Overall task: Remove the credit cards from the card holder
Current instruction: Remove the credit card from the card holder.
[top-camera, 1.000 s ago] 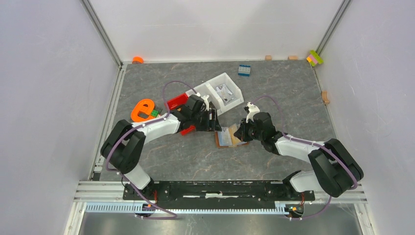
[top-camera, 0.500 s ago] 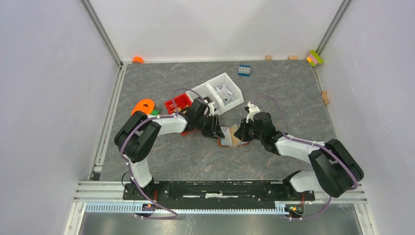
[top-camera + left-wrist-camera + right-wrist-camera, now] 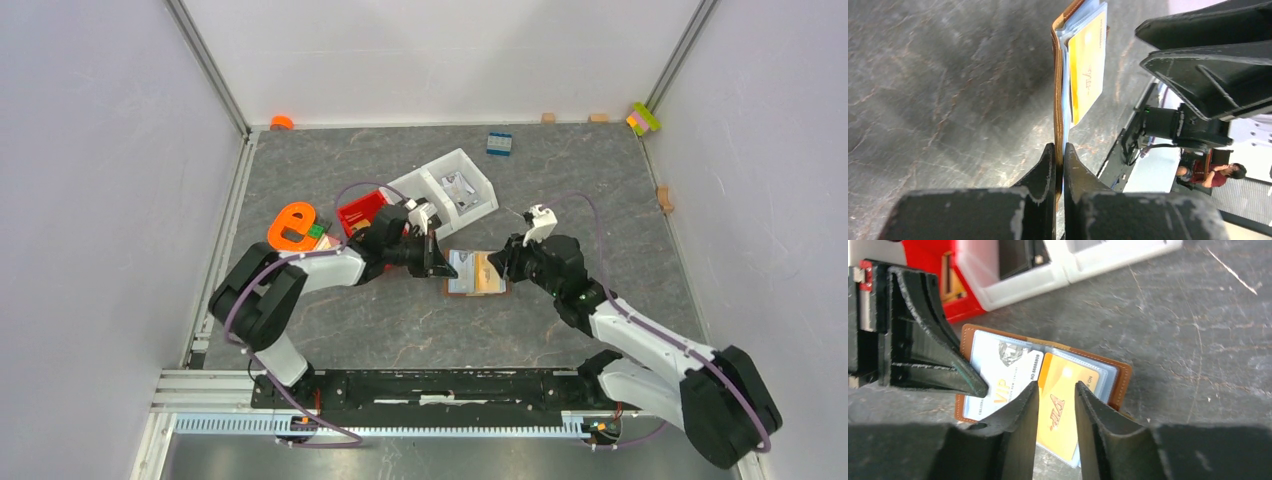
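Observation:
The brown card holder (image 3: 456, 288) is held open above the table's middle. My left gripper (image 3: 438, 263) is shut on its left edge; in the left wrist view the jaws (image 3: 1059, 150) pinch the brown cover (image 3: 1057, 95) edge-on. A pale blue card (image 3: 998, 372) marked VIP sits in the left half. An orange-tan card (image 3: 1062, 422) pokes partly out of the right sleeve (image 3: 487, 277). My right gripper (image 3: 501, 264) hovers open just over that card, its fingers (image 3: 1020, 405) either side of it without touching (image 3: 1056, 386).
A white two-part bin (image 3: 450, 188) and a red bin (image 3: 362, 210) stand just behind the holder. An orange ring-shaped object (image 3: 293, 225) lies at the left. A blue block (image 3: 499, 143) and small coloured blocks (image 3: 643, 118) sit along the back wall.
My left gripper moved in and shut on the holder's left edge. My right gripper let go and opened, its arm rising. The holder is now held spread open.

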Action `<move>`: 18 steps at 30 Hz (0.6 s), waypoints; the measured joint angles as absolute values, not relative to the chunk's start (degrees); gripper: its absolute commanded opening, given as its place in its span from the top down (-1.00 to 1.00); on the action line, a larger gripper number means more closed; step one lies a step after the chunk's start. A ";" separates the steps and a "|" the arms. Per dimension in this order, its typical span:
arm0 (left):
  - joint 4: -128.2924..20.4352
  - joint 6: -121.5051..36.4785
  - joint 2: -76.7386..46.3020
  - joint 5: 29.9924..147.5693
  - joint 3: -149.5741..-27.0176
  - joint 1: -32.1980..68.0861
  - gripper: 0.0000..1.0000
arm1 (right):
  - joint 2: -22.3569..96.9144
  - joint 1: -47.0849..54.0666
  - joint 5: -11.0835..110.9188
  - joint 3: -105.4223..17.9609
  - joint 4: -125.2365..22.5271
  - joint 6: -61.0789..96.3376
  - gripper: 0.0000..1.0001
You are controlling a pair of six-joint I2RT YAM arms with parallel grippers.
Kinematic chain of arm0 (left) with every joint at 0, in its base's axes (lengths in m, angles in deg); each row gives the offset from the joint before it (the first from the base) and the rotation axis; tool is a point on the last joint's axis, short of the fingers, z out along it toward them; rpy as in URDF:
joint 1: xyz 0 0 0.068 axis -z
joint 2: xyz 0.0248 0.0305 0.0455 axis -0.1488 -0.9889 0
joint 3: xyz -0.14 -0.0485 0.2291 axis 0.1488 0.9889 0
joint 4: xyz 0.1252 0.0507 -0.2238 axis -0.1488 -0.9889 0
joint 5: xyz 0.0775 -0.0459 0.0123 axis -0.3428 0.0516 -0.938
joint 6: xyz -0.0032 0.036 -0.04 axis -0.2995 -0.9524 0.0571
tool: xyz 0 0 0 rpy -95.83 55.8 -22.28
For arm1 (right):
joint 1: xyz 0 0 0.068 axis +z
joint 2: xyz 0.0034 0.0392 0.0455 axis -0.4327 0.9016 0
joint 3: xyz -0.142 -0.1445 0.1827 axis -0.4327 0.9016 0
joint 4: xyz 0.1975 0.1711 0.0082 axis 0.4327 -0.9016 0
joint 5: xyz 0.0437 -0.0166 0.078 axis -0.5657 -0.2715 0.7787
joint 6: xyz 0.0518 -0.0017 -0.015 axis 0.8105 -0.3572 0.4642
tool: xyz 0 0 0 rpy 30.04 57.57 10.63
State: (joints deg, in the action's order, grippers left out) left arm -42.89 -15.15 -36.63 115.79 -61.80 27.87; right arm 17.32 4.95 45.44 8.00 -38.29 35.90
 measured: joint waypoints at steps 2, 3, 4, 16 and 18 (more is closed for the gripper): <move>-40.22 -15.07 -34.44 116.55 -60.46 27.87 0.96 | 14.17 4.95 47.34 9.62 -36.02 35.44 0.48; -38.69 -15.00 -33.41 116.90 -59.81 27.87 0.96 | 12.95 4.95 48.21 10.36 -34.99 35.28 0.52; -36.85 -14.78 -32.37 117.23 -59.04 27.87 0.96 | 11.75 4.95 49.28 11.19 -33.68 35.15 0.55; -20.29 -9.93 -24.67 120.07 -51.52 27.80 0.96 | 8.62 4.78 59.03 14.32 -23.69 36.70 0.33; -19.13 -9.87 -24.08 120.09 -51.07 27.80 0.96 | 7.94 4.43 60.10 14.93 -22.03 37.32 0.29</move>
